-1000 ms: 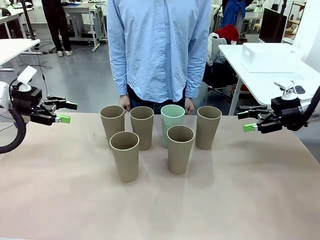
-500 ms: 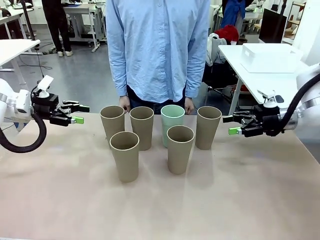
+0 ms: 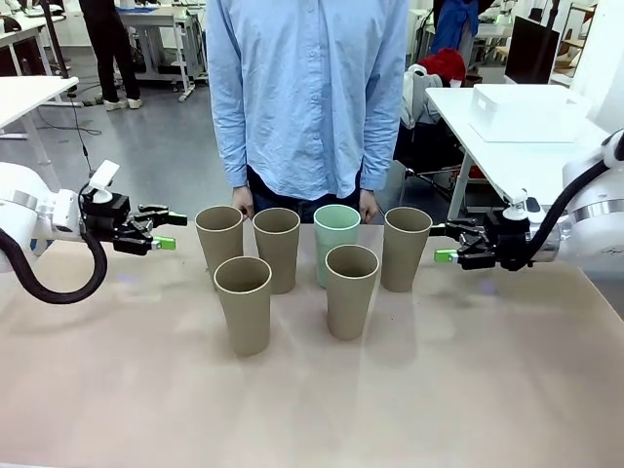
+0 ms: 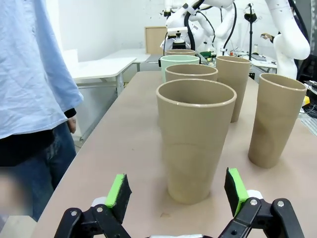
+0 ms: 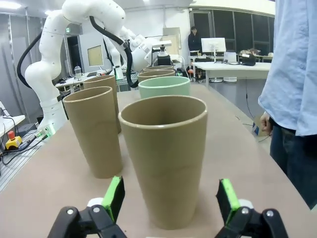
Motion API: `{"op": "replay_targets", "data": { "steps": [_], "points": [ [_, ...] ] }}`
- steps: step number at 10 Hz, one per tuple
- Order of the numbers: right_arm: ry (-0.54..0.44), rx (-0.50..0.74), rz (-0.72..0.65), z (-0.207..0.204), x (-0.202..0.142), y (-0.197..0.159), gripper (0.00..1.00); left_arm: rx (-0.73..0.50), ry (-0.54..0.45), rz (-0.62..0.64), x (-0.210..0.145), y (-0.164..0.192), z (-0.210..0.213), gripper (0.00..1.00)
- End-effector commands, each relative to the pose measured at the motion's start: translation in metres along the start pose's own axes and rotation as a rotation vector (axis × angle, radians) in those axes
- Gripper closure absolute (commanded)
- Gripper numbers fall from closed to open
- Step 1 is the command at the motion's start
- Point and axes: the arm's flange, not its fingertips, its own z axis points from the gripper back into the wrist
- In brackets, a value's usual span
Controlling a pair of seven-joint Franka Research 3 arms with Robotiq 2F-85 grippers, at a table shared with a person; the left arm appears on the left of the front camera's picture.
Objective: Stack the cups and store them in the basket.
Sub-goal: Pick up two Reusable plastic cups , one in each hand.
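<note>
Six cups are set upright, mouths up, on the beige table (image 3: 507,390), grouped near its far edge. Four are lined up in a back row: a tan cup at the left end (image 3: 219,236), a second tan cup (image 3: 277,249), the mint green cup (image 3: 337,232) and a tan cup at the right end (image 3: 407,249). Two more tan cups are placed in front of that row, the front left cup (image 3: 243,304) and the front right cup (image 3: 351,291). No cup is nested in another and none is held.

The left gripper (image 3: 169,231) is held level above the table, just beside the left end cup, with its fingers spread wide and nothing between them. In the left wrist view that cup is seen straight ahead of the gap between the green pads (image 4: 119,191), close to them, and no contact can be made out.

The right gripper (image 3: 441,243) is likewise held level just beside the right end cup, its fingers wide apart and empty. In the right wrist view the cup is centred ahead of the gap, with the mint green cup behind it.

A person in a light blue shirt (image 3: 310,88) is stood at the far edge, hands lowered behind the back row. A white rectangular bin (image 3: 526,112) is seen on a white side table (image 3: 507,166) beyond the right arm.
</note>
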Motion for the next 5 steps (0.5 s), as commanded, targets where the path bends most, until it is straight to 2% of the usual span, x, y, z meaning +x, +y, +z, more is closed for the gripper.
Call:
{"op": "replay_targets", "data": {
  "steps": [1,5],
  "points": [
    [-0.036,0.006,0.014,-0.008,-0.003,-0.007,0.0,-0.018,-0.052,-0.016,-0.009,0.01,-0.004,0.0],
    [-0.04,0.026,-0.01,-0.017,-0.009,-0.009,0.0,-0.028,-0.089,-0.013,-0.021,0.019,-0.017,0.0]
  ]
}}
